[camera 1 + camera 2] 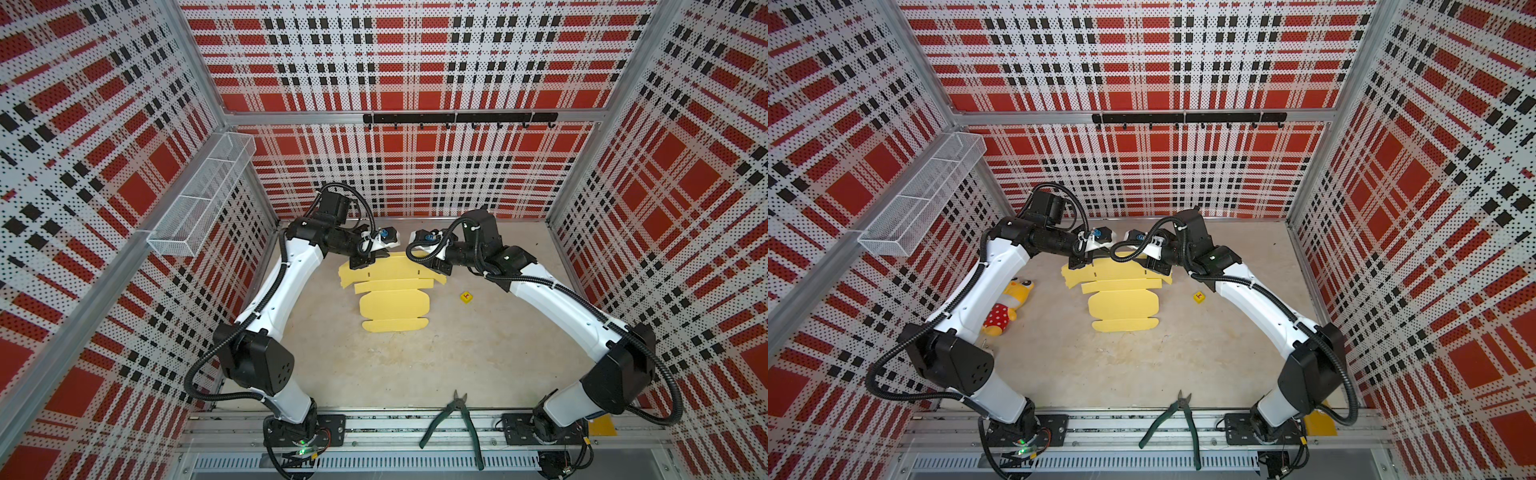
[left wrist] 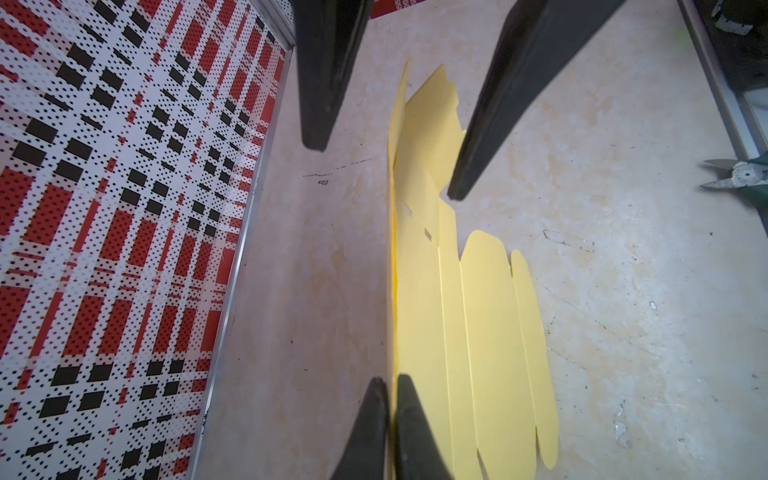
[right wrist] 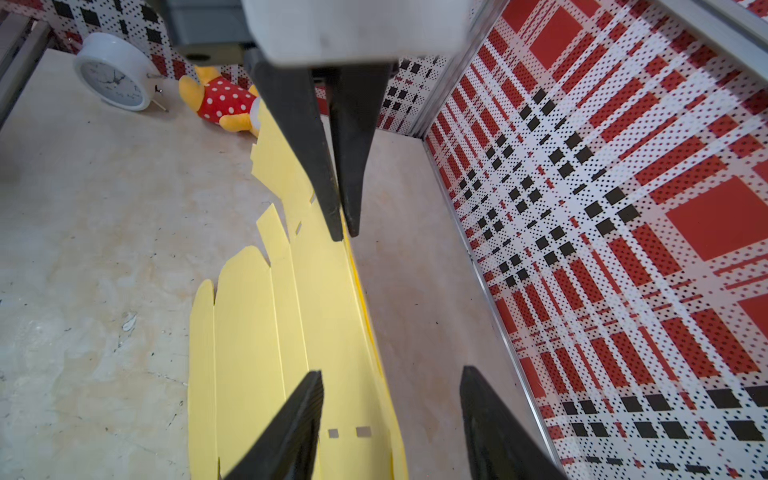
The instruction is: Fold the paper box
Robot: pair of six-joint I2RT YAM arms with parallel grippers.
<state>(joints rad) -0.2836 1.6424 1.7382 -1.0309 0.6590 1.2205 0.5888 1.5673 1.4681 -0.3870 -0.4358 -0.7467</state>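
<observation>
Pliers [image 1: 458,405] front, paper box [image 1: 392,305] behind; cube's [image 1: 466,297] mark illegible.

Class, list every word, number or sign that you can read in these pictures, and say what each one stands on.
Nothing can be read for certain.
On the small yellow cube: one red mark, perhaps a letter, too small to read.
On the white clock: dial marks too blurred to read.
On the paper box: no print shows.

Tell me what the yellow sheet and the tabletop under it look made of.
The paper box: thin card, apparently, matte pale yellow; clean die-cut slots and crease lines show. The tabletop: hard, mottled beige, scuffed; stone or laminate, cannot tell which.
</observation>
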